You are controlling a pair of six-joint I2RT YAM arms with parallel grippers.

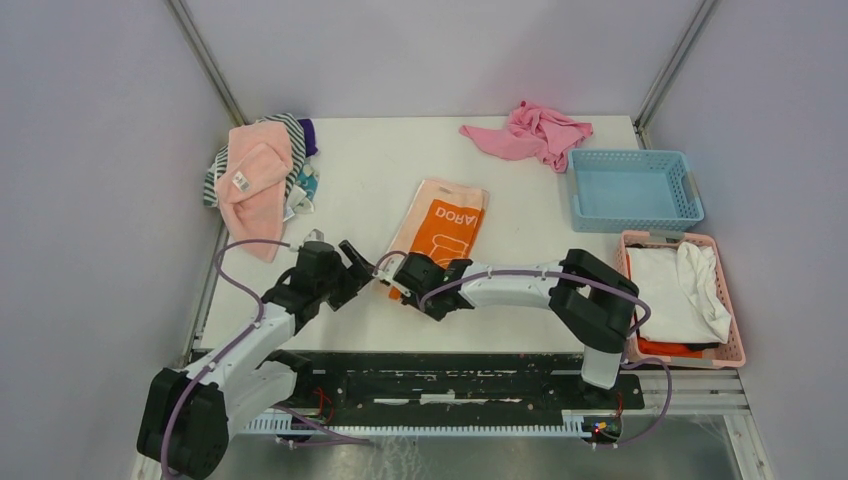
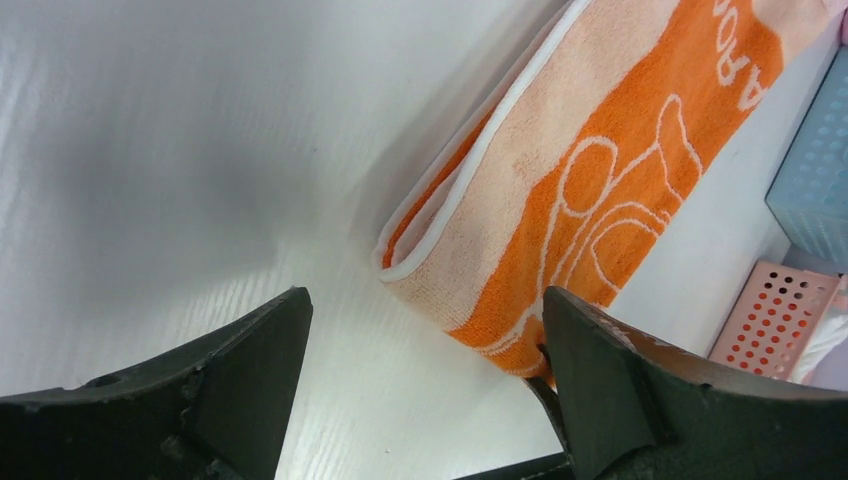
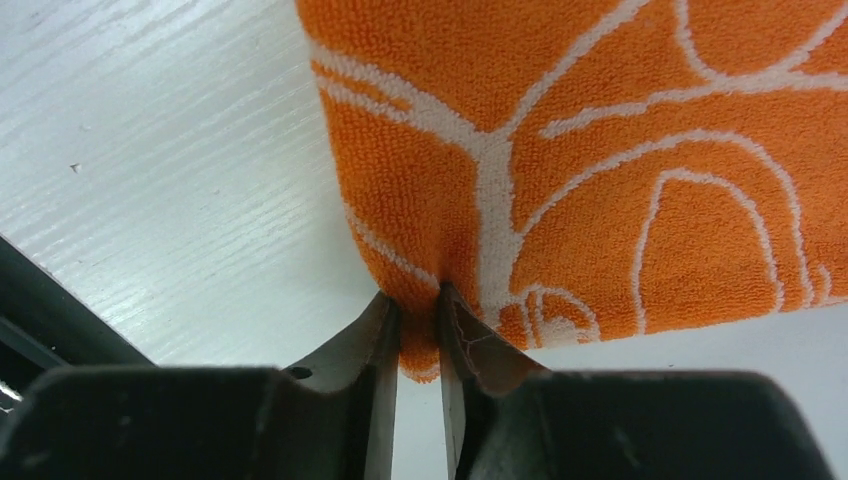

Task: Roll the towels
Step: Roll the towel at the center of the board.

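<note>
The orange towel (image 1: 440, 228) with white pattern lies folded in a long strip in the middle of the table, also in the left wrist view (image 2: 590, 170) and the right wrist view (image 3: 600, 150). My right gripper (image 1: 408, 283) is shut on its near corner (image 3: 420, 325). My left gripper (image 1: 352, 262) is open and empty (image 2: 425, 340), just left of the towel's near end, jaws wide apart above bare table. The pale pink towel (image 1: 255, 180) with a white label lies crumpled at the far left on other cloths.
A brighter pink cloth (image 1: 530, 132) lies at the far right of the table. A blue basket (image 1: 632, 190) stands at the right, and a pink basket (image 1: 722, 300) holding white and orange cloth stands nearer. A striped cloth (image 1: 292, 130) lies under the pale pink towel.
</note>
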